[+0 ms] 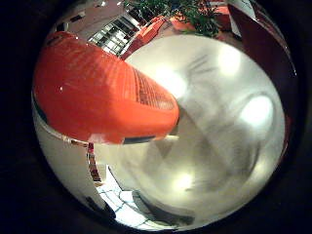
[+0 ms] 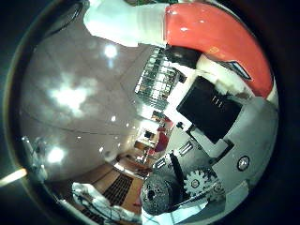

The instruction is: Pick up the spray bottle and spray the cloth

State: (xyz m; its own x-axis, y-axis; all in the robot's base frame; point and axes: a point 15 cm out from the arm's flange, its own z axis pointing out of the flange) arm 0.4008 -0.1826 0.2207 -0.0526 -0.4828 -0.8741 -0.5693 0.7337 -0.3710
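Note:
The spray bottle's orange-red body (image 1: 97, 88) fills much of the little finger side palm view, close to the palm and above the shiny grey table (image 1: 229, 127). The thumb side palm view shows its white top (image 2: 122, 19) joined to the red body (image 2: 206, 28). My right hand (image 2: 220, 131), of black, white and geared parts, reaches up from the view's edge to the red body, and its fingers (image 2: 211, 103) curl against the bottle. I cannot make out the cloth.
The glossy table top (image 2: 75, 94) reflects the ceiling lights. Beyond its edge are room furniture and a metal rack (image 2: 159, 75). Something pale lies at the table's edge (image 2: 94, 195); I cannot tell what it is.

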